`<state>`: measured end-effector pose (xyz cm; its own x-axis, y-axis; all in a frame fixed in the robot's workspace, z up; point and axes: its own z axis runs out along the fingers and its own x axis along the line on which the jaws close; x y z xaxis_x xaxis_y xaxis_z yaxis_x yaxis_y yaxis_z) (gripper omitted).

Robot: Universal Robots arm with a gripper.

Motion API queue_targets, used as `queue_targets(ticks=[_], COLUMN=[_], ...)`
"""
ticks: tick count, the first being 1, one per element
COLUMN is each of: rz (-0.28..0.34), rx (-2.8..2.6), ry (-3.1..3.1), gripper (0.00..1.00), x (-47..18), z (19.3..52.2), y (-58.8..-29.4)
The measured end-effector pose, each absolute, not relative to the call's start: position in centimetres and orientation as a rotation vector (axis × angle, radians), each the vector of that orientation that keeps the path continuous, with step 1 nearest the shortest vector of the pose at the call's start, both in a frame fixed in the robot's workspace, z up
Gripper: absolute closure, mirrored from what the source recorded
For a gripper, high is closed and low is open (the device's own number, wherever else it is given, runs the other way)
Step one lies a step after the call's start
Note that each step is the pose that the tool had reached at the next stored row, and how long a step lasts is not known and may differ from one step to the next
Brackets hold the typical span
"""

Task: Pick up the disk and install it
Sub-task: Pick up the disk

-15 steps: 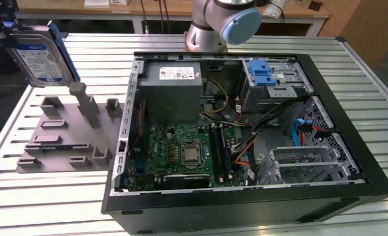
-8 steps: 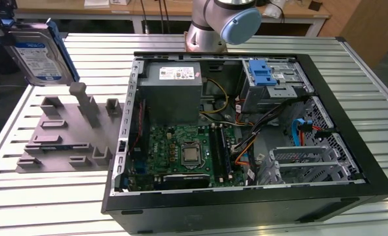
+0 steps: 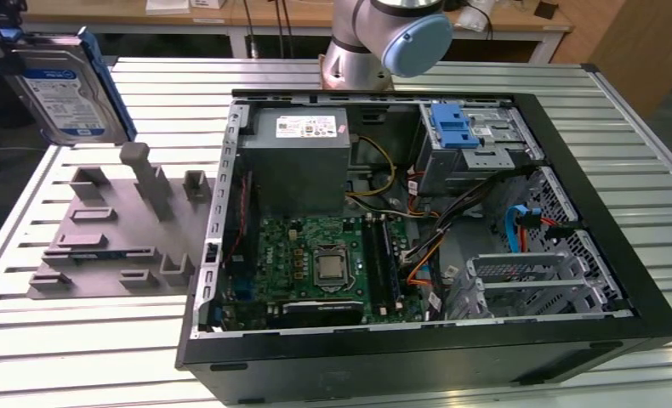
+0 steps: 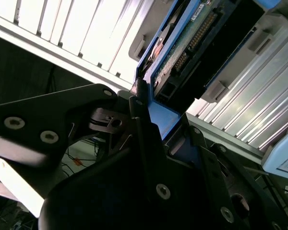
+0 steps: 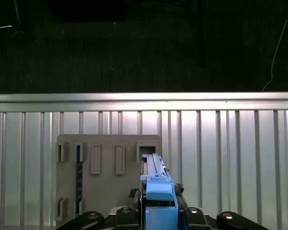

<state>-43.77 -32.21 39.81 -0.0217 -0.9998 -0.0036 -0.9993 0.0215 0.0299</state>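
1. Gripper (image 4: 161, 117) is clamped on the disk (image 3: 70, 85), fingers on its blue rail.
2. Disk hangs upright above the table beside the fixture (image 3: 115, 229), clear of its posts, long axis near vertical.
3. Cage (image 3: 464, 127) lies well beyond the fixture, toward the exterior view's right, past the case (image 3: 217, 255) wall. I judge the air between open.

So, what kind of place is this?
Probably a robotics lab or workshop: a robot arm stands at a slatted metal table carrying an open computer case and a grey fixture, with wooden desks behind. The gripper holds the disk.
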Motion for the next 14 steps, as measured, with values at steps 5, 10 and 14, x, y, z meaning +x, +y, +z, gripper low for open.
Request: queue_targets(ticks=[5,10,14], rz=[-0.037,-0.037,-0.037], rx=[2.184,2.184,2.184], ry=[-2.232,-2.232,-2.232], gripper=[0.64,0.64,0.64], x=[-43.77,-43.77,-43.78], z=[40.13,40.43,40.66], y=[-32.19,-32.17,-32.16])
